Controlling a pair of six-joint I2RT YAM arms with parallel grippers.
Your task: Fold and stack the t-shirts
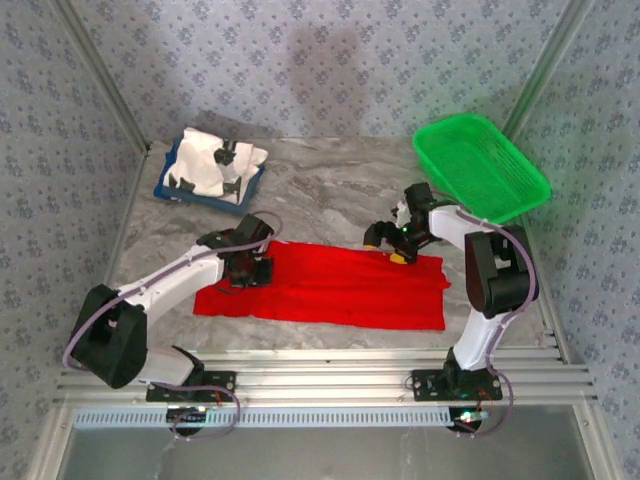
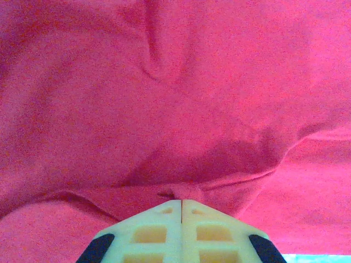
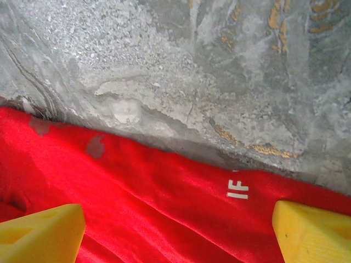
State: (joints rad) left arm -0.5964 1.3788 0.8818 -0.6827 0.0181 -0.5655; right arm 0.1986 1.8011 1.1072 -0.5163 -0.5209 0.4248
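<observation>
one red t-shirt lies spread flat on the table before the arms. the left gripper is closed, pinching a small fold near its left end. the right gripper gapes wide over its far edge, gripping nothing. the white t-shirt lies in the blue tray.

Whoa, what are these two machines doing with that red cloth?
Two robot arms are folding a red t-shirt lying flat on the table. The left gripper is closed on a pinch of its cloth near the left end; the right gripper hangs open over the shirt's far edge. A white t-shirt sits in the blue tray at the back left.
</observation>
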